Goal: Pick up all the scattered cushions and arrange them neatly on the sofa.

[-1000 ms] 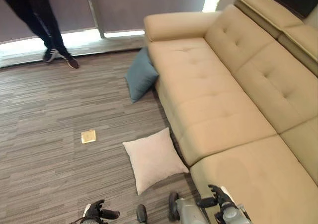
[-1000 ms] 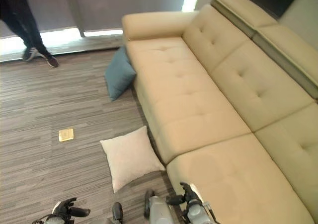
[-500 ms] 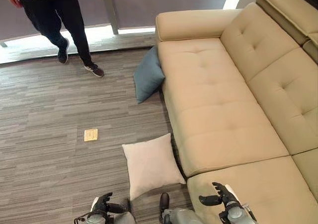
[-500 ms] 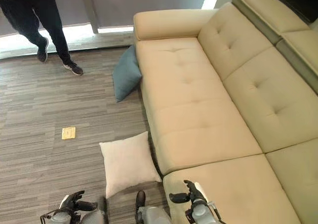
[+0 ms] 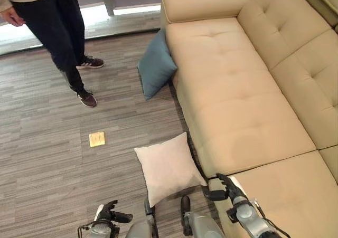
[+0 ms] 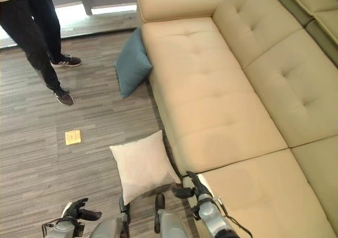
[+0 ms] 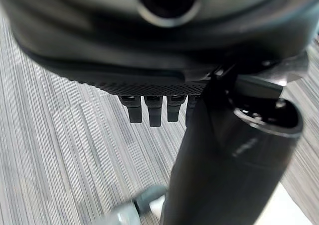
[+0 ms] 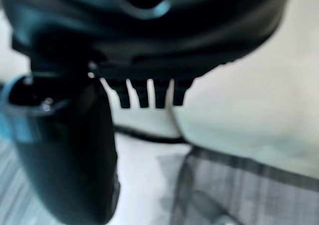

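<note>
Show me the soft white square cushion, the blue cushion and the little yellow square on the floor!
soft white square cushion (image 5: 169,167), left eye view, middle of its top face.
blue cushion (image 5: 156,65), left eye view, middle of its leaning face.
little yellow square (image 6: 73,137), right eye view, its centre on the floor.

No legible text, label, brand, number or sign is present in any view. The small yellow plate (image 5: 96,139) set in the floor carries no readable marking, and the surfaces of the sofa (image 5: 248,90), the white cushion (image 5: 168,167) and the blue cushion (image 5: 155,65) are plain.
</note>
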